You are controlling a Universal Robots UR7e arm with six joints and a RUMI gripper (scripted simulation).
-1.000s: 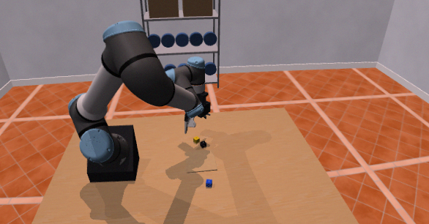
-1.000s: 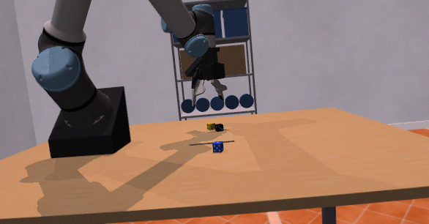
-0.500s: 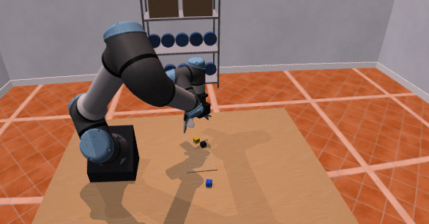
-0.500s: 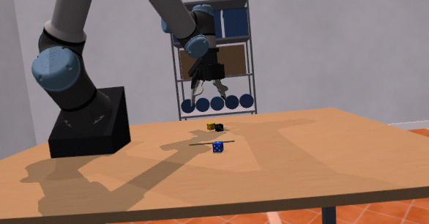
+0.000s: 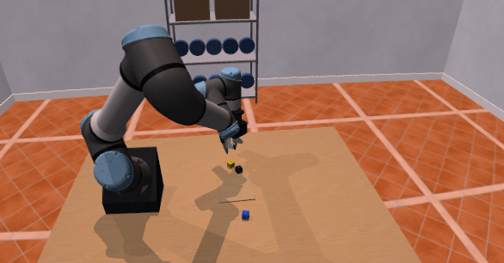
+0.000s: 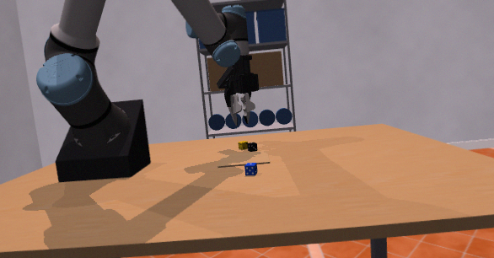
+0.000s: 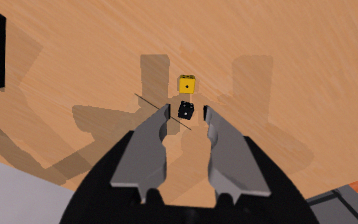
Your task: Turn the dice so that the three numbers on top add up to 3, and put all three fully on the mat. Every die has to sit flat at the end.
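Observation:
Three small dice lie on the wooden table. The yellow die and the black die sit close together; both also show in the exterior view, yellow and black. The blue die lies apart, nearer the front. A thin dark line between them looks like the mat's edge; the mat's colour matches the table. My gripper hovers above the black die with its fingers narrowed and nothing between them. In the wrist view the black die shows below the fingertips, and the yellow die shows one pip on top.
The robot's black base block stands at the table's left. A metal shelf with boxes and blue discs stands behind the table. The table's edges are far from the dice.

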